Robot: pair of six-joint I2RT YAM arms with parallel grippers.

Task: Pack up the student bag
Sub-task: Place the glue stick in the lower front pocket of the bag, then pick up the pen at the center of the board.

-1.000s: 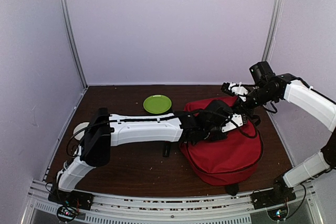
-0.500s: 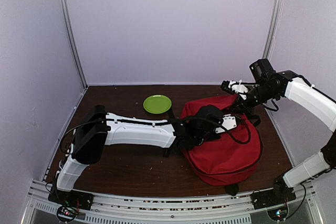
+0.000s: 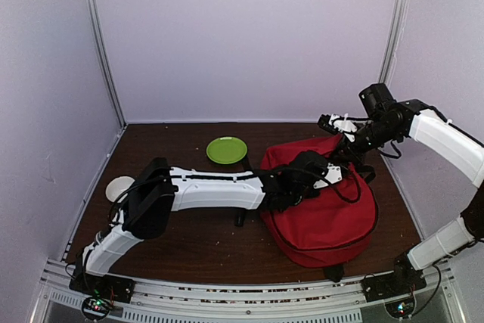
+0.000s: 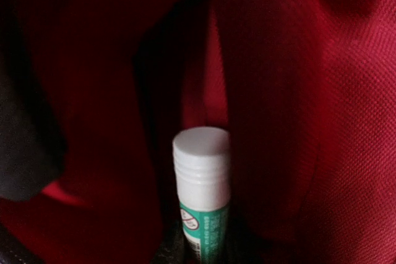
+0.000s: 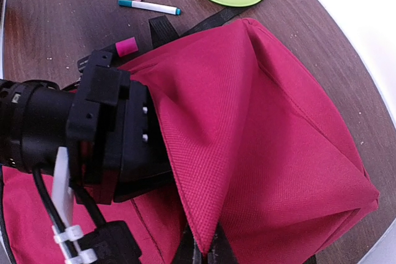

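Step in hand: loading. The red bag (image 3: 325,217) lay on the tabletop (image 3: 189,240). My right claw (image 3: 340,128) pinched a peak of its fabric, holding the mouth up. The left arm (image 3: 219,187) ran into that mouth. The left claw was buried in cloth. It held one glue stick (image 4: 201,183) inside the bag.

Next, I judged: release deep, then back out without snagging.

Beside the bag: one green plate (image 3: 227,149), two markers (image 5: 148,7), one pink bit (image 5: 126,47).
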